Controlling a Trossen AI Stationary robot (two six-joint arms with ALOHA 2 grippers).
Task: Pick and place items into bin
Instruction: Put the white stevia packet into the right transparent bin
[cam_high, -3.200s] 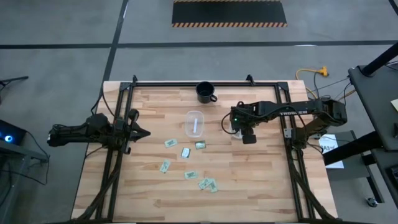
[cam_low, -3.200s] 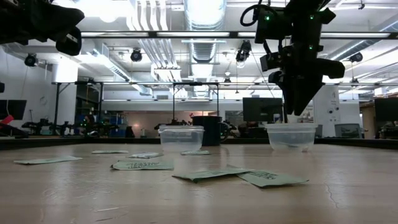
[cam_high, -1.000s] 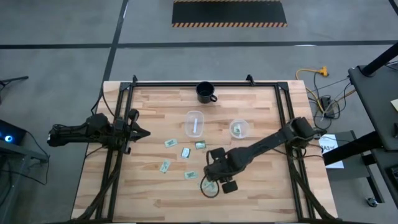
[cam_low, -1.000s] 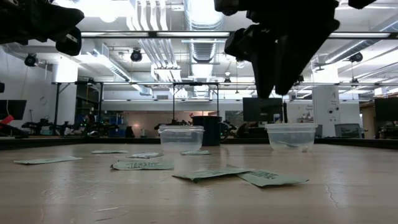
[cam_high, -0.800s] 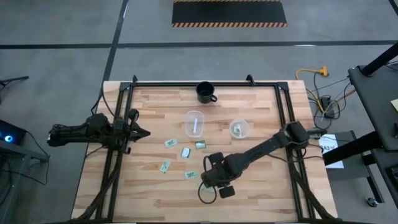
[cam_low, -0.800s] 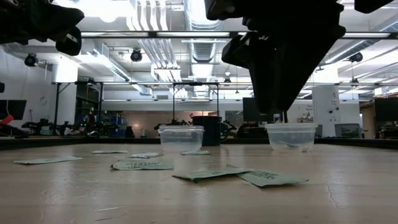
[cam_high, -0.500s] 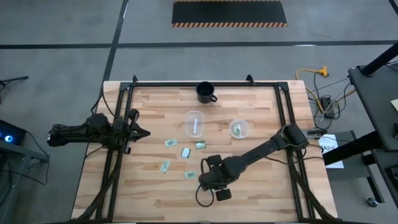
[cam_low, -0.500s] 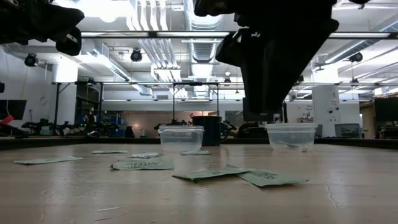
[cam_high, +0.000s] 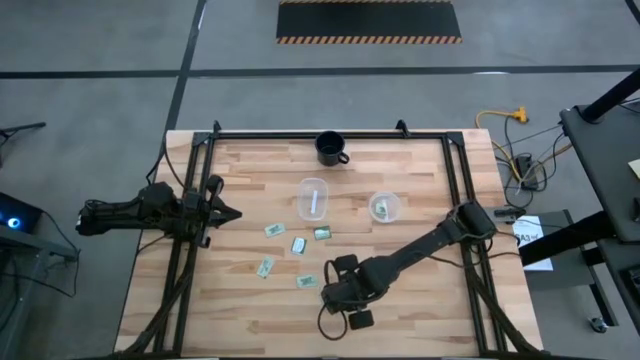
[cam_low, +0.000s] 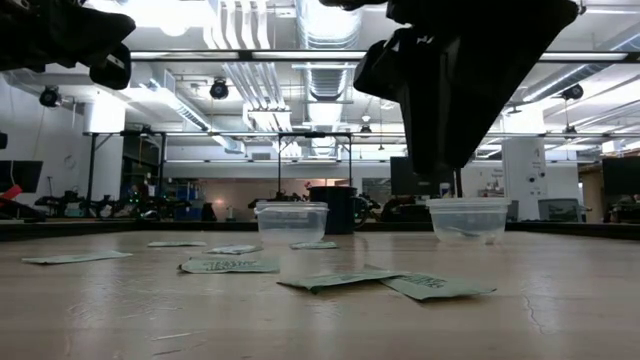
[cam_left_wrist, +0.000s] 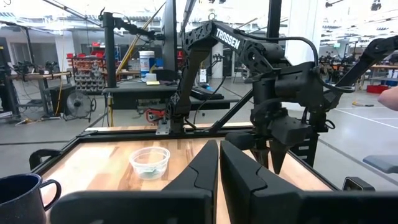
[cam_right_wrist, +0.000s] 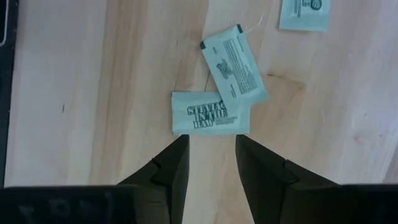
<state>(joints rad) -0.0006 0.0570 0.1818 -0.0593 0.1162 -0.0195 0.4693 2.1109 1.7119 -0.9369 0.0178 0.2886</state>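
Several small pale green and white packets lie flat on the wooden table (cam_high: 420, 270). In the high view, packets (cam_high: 299, 245) sit around the table's middle. Two overlapping packets (cam_right_wrist: 211, 121) lie directly under my right gripper (cam_right_wrist: 211, 143), and a third packet (cam_right_wrist: 305, 14) lies beyond them. My right gripper (cam_high: 338, 296) hangs above them, pointing down, open and touching nothing. A round clear cup (cam_high: 384, 207) holds a packet. My left gripper (cam_high: 225, 213) waits shut at the table's left edge.
An oblong clear container (cam_high: 314, 197) stands near the table's middle and a dark mug (cam_high: 331, 148) near the far edge. A black frame (cam_high: 190, 250) runs along the table's sides. The near strip of the table (cam_high: 250, 325) is bare wood.
My right gripper has moved well toward the table's near-left, from the round cup to directly over the pair of packets, staying open. The packets have not moved.
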